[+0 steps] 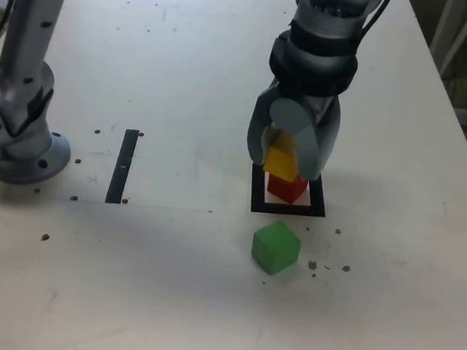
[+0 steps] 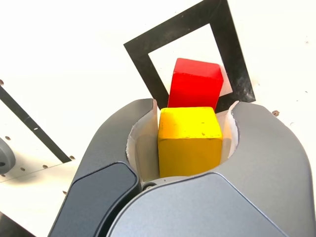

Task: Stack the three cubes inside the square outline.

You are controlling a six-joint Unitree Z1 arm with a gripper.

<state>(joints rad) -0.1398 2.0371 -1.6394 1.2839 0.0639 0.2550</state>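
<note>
The red cube (image 1: pixel 287 188) (image 2: pixel 195 84) stands inside the black square outline (image 1: pixel 288 208) (image 2: pixel 168 34). Just above it, slightly tilted, hangs the yellow cube (image 1: pixel 282 161) (image 2: pixel 190 140), with my gripper (image 1: pixel 289 157) (image 2: pixel 195 107) shut on it, one jaw against each side. Whether the yellow cube touches the top of the red one cannot be told. The green cube (image 1: pixel 275 247) lies on the table in front of the outline, outside it, and is out of the wrist view.
A narrow black strip (image 1: pixel 124 164) (image 2: pixel 29 126) lies on the table to the exterior view's left of the outline. The arm's grey base (image 1: pixel 21 146) stands at the far left. The table's edge (image 1: pixel 461 131) runs along the exterior view's right.
</note>
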